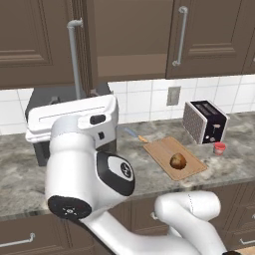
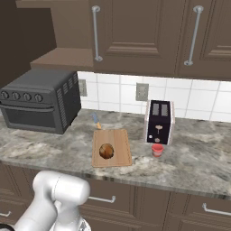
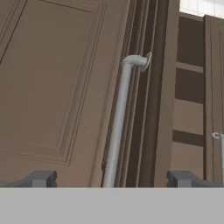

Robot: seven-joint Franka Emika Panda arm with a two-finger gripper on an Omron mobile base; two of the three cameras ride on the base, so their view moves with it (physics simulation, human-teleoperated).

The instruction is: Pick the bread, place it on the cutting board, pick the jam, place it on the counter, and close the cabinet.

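You have the cabinet (image 1: 134,40) overhead, with its left door (image 3: 57,87) swung out toward you; in the left base view that door stands edge-on, and the inner shelf (image 2: 63,57) shows behind it. The other door (image 1: 209,35) sits flat and closed.

Below it runs the counter (image 1: 20,169), and everything you care about rests on it. A dark oven (image 2: 40,101) stands at the left. The cutting board (image 2: 112,148) lies in the middle, and the toaster (image 2: 159,122) stands just right of it.

The bread (image 2: 106,151) sits on the board, toward its near end. The jam (image 2: 157,150) stands upright on the stone in front of the toaster, near the board but apart from it. A small knife with an orange handle (image 1: 135,135) lies just beyond the board's far corner.

Your gripper (image 3: 111,178) faces the open door in the hand view. Its jaws are spread wide, one tip to each side of the door's long silver handle (image 3: 120,127). The bar runs between them, about midway; they grip nothing, and you cannot tell whether either tip touches it.
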